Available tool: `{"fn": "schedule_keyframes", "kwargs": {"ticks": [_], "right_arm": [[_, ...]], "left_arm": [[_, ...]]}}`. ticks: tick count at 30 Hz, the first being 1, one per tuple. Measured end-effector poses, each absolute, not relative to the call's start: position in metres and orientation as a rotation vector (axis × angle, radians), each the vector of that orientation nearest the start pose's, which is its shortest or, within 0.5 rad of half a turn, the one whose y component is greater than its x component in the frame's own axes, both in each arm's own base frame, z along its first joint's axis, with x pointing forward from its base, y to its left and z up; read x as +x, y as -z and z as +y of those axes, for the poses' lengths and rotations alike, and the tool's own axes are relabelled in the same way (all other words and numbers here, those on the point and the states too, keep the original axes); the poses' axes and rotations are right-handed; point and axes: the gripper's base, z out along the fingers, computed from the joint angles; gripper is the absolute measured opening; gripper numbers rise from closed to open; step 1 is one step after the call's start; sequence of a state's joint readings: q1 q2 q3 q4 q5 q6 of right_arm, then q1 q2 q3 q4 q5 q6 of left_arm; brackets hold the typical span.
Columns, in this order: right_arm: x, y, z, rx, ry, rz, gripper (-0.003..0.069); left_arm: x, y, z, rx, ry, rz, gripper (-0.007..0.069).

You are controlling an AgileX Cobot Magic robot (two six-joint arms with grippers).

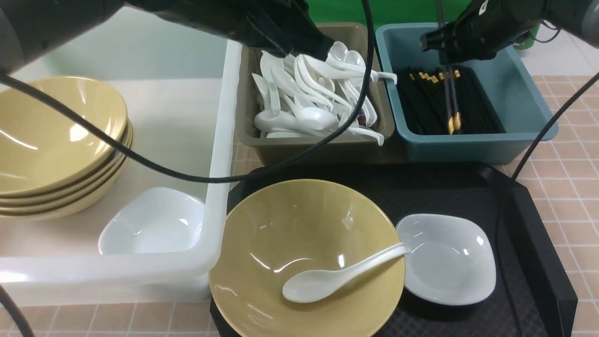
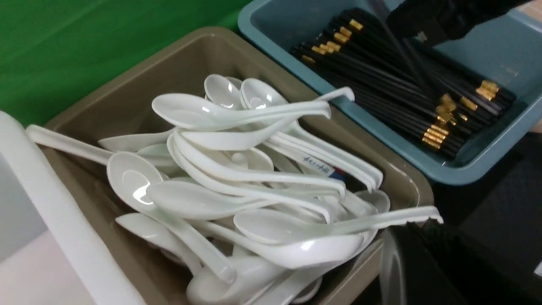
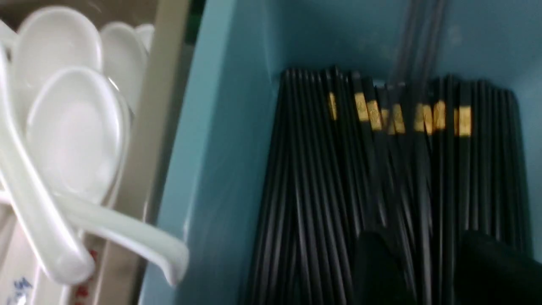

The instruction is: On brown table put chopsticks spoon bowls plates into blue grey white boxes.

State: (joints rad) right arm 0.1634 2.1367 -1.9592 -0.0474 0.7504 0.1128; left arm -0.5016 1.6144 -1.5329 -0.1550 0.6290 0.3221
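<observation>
Nearest, a black tray [image 1: 468, 192] lies on the brown table [image 1: 566, 154] and carries a wide tan bowl [image 1: 290, 224]. One white spoon [image 1: 337, 276] lies inside the bowl, scoop down in the hollow, with its handle reaching over the rim towards a white dish [image 1: 449, 262]. That dish sits on the tray just beside the bowl and holds nothing. To the left stands the translucent white tub [image 1: 220, 154], which holds a stack of tan bowls [image 1: 51, 140] nested together and, near its front corner, a second white dish [image 1: 154, 222]. Beyond the tray, the grey bin [image 1: 318, 150] is filled with a loose heap of spoons [image 1: 304, 93], some handles poking over its edge. The left gripper [image 1: 320, 47] hangs over this heap, closed tight with nothing seen between its fingers. Just beside the grey bin, the blue bin [image 1: 524, 103] holds black chopsticks [image 1: 421, 107] with gold bands, laid side by side. Over them hangs the right gripper [image 1: 444, 54], whose fingertips [image 3: 374, 267] stand apart. A steep, blurred pair of chopsticks [image 1: 450, 103] runs past it down onto the pile. Whether the fingers touch that pair cannot be told.
</observation>
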Motion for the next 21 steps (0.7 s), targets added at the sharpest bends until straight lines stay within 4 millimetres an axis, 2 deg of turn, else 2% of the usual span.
{"fn": "schedule_keyframes", "kwargs": {"ticks": [1,3,4,5,6,7,9,11,13,15,16,19,21], "right_arm": [[0.489,-0.276,0.078,-0.090,-0.067,2.437,0.0369],[0.486,-0.279,0.077,-0.109,-0.056,2.471,0.0407],[0.479,-0.291,0.078,-0.196,-0.046,2.509,0.0449],[0.477,-0.293,0.079,-0.219,-0.042,2.522,0.0452],[0.470,-0.302,0.082,-0.306,-0.051,2.545,0.0468],[0.466,-0.305,0.085,-0.338,-0.057,2.553,0.0471],[0.450,-0.321,0.095,-0.499,-0.099,2.569,0.0478],[0.426,-0.340,0.119,-0.729,-0.196,2.536,0.0482],[0.411,-0.350,0.131,-0.826,-0.228,2.494,0.0482],[0.383,-0.361,0.156,-1.012,-0.266,2.421,0.0482],[0.376,-0.363,0.162,-1.060,-0.267,2.405,0.0482],[0.335,-0.361,0.193,-1.349,-0.279,2.303,0.0482],[0.321,-0.354,0.205,-1.471,-0.279,2.264,0.0482]], "left_arm": [[0.323,-0.375,-0.184,0.804,0.266,2.069,0.0004],[0.320,-0.378,-0.179,0.805,0.262,2.088,0.0004],[0.315,-0.381,-0.165,0.788,0.249,2.121,0.0004],[0.313,-0.383,-0.164,0.788,0.249,2.119,0.0004],[0.308,-0.385,-0.148,0.757,0.235,2.144,0.0004],[0.305,-0.385,-0.145,0.753,0.234,2.150,0.0004],[0.293,-0.383,-0.123,0.701,0.225,2.194,0.0004],[0.273,-0.375,-0.098,0.652,0.214,2.248,0.0004],[0.260,-0.366,-0.088,0.644,0.210,2.277,0.0004],[0.231,-0.357,-0.074,0.661,0.202,2.284,0.0004],[0.227,-0.352,-0.072,0.666,0.202,2.293,0.0004],[0.194,-0.339,-0.066,0.742,0.208,2.266,0.0004],[0.187,-0.334,-0.065,0.758,0.218,2.255,0.0004]]}}
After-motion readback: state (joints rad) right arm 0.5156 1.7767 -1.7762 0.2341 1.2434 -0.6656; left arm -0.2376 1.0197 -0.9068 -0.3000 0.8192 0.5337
